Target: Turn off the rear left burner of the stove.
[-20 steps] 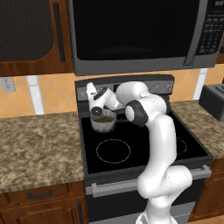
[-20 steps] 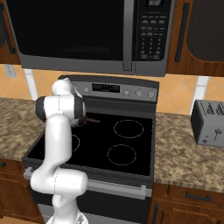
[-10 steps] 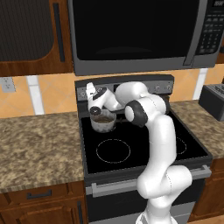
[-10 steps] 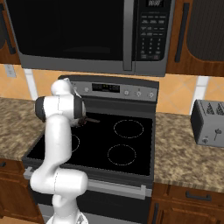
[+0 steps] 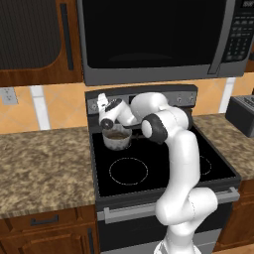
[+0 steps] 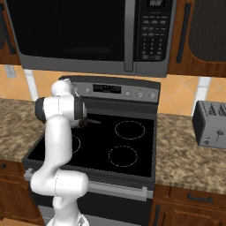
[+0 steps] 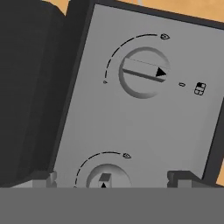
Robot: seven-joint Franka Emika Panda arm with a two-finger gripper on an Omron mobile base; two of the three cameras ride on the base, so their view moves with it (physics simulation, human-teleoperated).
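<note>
the stove sits between two stretches of granite bench, and the rear left burner lies at the back left of its black glass, under a small steel saucepan that stands on it. the gripper is up at the left end of the grey back panel, above and just behind that saucepan, facing the panel square on. in the hand view two knobs show: a lower knob lies between the two dark fingertips, right at the bottom edge and close in, while an upper knob lies further along the panel, well apart from the jaws, its grip bar running nearly across the view with the black arrow at its right end. the jaws stand released, spread wider than the lower knob and touching nothing. by my reading the lower knob is the one lined up for the grasp, since it lies straight ahead along the gripper's axis; whether it is the knob for the rear left burner i cannot tell, as the small markings are too fine to read. the coming move looks to call for a short push forward, a close on the knob's bar, then a turn of the wrist.
</note>
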